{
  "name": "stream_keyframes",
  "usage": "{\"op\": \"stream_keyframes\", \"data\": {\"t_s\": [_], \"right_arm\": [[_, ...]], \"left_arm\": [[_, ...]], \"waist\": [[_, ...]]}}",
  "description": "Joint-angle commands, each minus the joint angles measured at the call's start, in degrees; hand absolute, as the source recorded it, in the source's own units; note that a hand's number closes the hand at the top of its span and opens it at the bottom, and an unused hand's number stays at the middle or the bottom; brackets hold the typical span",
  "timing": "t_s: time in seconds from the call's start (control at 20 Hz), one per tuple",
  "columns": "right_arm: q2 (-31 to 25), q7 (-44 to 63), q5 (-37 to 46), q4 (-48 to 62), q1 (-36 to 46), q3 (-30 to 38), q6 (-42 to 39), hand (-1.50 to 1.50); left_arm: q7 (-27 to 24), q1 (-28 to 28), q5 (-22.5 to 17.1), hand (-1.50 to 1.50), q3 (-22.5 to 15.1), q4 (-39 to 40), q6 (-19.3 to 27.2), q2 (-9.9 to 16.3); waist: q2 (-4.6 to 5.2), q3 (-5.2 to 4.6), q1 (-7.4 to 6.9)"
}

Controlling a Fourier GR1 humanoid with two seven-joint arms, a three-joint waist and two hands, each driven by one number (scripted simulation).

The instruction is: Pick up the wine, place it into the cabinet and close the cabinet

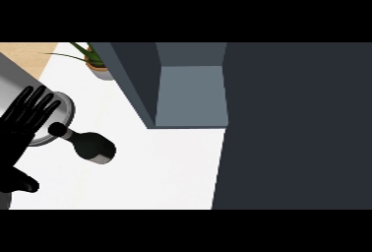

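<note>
the wine [88, 144] stands upright on the white bench [167, 172], next to a metal pot [62, 115]; no label readable. the left robot hand [25, 123] rests open at the left edge. the cabinet [190, 93] stands open beyond, beside a plant [93, 58].

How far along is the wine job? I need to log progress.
Nothing is finished. The wine bottle sits on the white counter, ungrasped. The left hand is open beside it at the view's left. The cabinet is open and holds no bottle. Grasping, placing and closing remain. The right hand is out of view.
</note>
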State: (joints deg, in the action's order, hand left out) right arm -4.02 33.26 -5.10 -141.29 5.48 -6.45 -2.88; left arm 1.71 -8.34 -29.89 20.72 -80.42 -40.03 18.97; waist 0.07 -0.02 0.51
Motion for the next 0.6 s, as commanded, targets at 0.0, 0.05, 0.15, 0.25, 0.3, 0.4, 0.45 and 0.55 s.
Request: {"op": "stream_keyframes", "data": {"t_s": [0.0,0.05,0.15,0.25,0.3,0.4,0.45,0.55], "right_arm": [[0.1,7.3,-2.3,-4.2,4.7,0.6,2.8,-1.5],[0.9,6.4,0.6,-6.9,1.7,-3.0,2.6,-1.5],[0.2,4.4,-2.3,-8.0,-2.4,-1.7,0.2,-1.5],[-0.4,6.0,-4.0,-5.5,1.7,1.0,0.7,-1.5],[1.1,0.0,-2.8,-2.3,-1.0,0.3,-0.3,-1.5],[2.4,-1.7,0.2,-1.4,-1.3,-3.2,-0.2,-1.5],[1.6,1.8,0.2,-3.5,-1.1,-3.1,0.4,-1.5],[0.5,3.2,-3.5,-8.0,-3.0,-0.7,-0.3,-1.5]], "left_arm": [[-5.5,-4.0,5.3,-1.5,0.3,10.5,-2.7,1.1],[-6.4,-3.0,5.0,-1.5,1.1,12.0,-4.8,2.5],[-11.9,-2.7,9.3,-1.5,0.8,15.3,-6.3,2.2],[-15.0,-6.1,13.6,-1.5,-0.2,22.3,-4.3,1.2],[-15.6,-5.1,15.1,-1.5,-1.7,21.0,-3.7,0.1],[-23.7,-8.4,21.2,-1.5,-2.2,28.8,-3.1,0.2],[-24.7,-8.1,20.6,-1.5,-1.8,31.7,-6.1,2.5],[-27.2,-10.3,22.9,-1.5,-2.4,35.0,-3.9,2.3]], "waist": [[0.01,-0.05,-0.04],[-0.04,-0.05,0.02],[-0.05,-0.02,0.11],[0.07,-0.06,0.27],[0.01,-0.01,-0.03],[0.14,-0.06,0.34],[0.07,-0.05,0.19],[0.07,-0.05,0.48]]}}
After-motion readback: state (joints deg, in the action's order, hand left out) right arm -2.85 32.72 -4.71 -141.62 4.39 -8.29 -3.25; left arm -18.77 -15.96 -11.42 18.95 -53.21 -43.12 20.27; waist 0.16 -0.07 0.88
